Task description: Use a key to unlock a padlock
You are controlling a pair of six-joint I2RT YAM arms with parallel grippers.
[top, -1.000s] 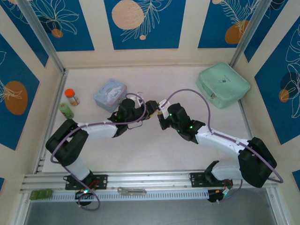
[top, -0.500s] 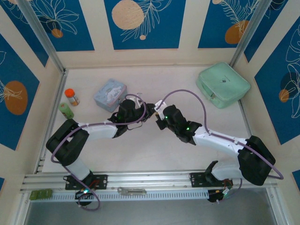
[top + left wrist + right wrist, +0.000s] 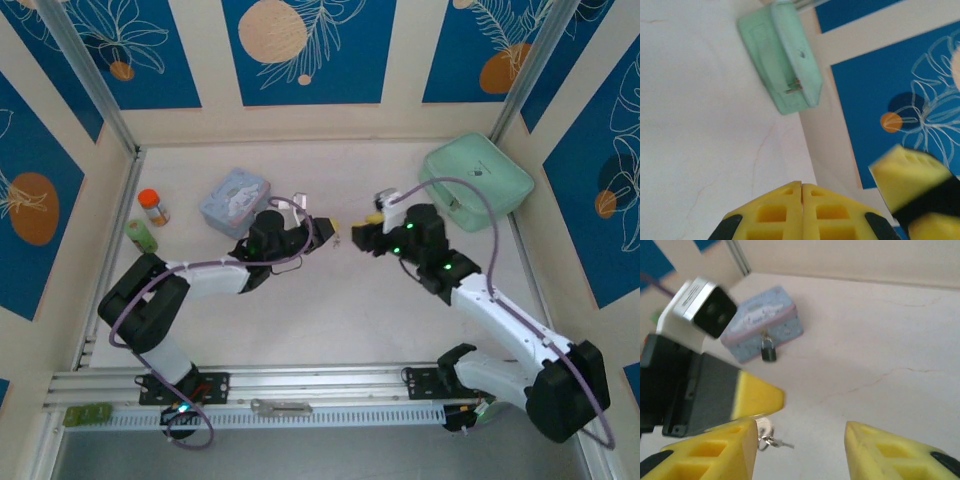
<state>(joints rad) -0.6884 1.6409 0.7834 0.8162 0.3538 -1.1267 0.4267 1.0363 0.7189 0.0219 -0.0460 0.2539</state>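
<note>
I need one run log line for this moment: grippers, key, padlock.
left gripper: shut on key | right gripper: open, beside key | padlock: at front of blue tin, untouched

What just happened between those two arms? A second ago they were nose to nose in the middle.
The right arm opened its jaws and swung back to the right, toward the green case. The left arm barely moved but closed its jaws, and the key now dangles from them, so it looks handed over. The blue tin and the case stayed put.
</note>
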